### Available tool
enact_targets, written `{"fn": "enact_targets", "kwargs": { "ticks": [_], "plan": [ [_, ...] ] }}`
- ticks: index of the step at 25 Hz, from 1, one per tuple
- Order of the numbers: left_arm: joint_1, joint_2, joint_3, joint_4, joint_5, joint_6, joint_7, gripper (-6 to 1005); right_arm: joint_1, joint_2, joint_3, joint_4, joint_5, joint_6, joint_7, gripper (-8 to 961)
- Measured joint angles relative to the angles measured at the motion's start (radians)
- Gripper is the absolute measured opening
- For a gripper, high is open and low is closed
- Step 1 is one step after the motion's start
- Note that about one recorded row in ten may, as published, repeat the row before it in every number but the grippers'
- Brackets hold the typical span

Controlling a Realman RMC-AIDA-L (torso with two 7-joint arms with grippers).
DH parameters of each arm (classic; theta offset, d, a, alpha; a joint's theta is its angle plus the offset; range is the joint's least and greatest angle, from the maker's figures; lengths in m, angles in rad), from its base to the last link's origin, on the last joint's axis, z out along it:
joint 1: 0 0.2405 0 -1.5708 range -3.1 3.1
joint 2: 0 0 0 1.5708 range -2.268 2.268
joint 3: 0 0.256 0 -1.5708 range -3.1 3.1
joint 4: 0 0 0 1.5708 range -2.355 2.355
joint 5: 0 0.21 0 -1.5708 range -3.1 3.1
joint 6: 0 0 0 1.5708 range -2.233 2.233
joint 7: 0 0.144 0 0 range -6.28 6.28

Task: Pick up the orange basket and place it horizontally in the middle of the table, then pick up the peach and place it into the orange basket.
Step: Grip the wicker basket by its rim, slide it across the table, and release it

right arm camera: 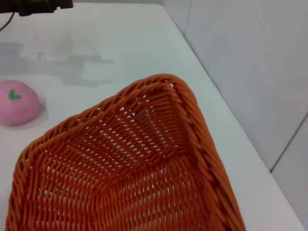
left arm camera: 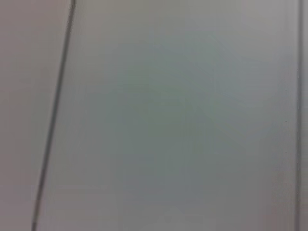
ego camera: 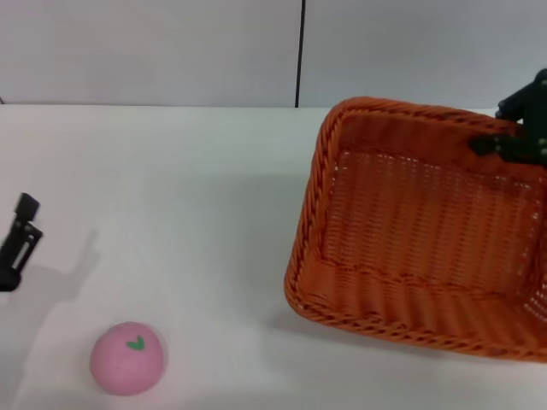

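The orange basket (ego camera: 419, 231) is on the right side of the table (ego camera: 188, 188), tilted, with its right end raised and a shadow beneath it. My right gripper (ego camera: 497, 143) is shut on the basket's far right rim. In the right wrist view the basket (right arm camera: 125, 168) fills the lower frame and shows nothing inside. The pink peach (ego camera: 128, 358) with its green leaf mark lies on the table at the near left, apart from the basket; the right wrist view also shows the peach (right arm camera: 17, 102). My left gripper (ego camera: 19, 243) hangs at the far left edge, above and behind the peach.
A grey wall with a dark vertical seam (ego camera: 300, 51) runs behind the table. The left wrist view shows only that wall. The table's back edge (right arm camera: 207, 72) passes close by the basket.
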Motion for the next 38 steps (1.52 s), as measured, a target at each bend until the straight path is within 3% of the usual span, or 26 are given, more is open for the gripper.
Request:
{"fn": "enact_targets", "kwargs": {
  "ticks": [9,15,23,38],
  "plan": [
    [0.043,-0.001,0.037,-0.050,0.000,-0.031,-0.002,827,0.056,0.002,-0.012,0.138,0.003,0.073,-0.173,176],
    [0.066,-0.001,0.051,-0.065,0.000,-0.051,-0.001,827,0.081,0.029,-0.013,0.197,-0.001,0.140,-0.277,181],
    [0.081,-0.002,0.056,-0.085,0.000,-0.056,-0.006,827,0.130,0.038,-0.033,0.348,0.002,0.276,-0.370,188],
    [0.074,-0.004,0.058,-0.091,0.000,-0.041,-0.005,827,0.144,0.062,-0.089,0.420,0.030,0.403,-0.378,201]
  ]
}}
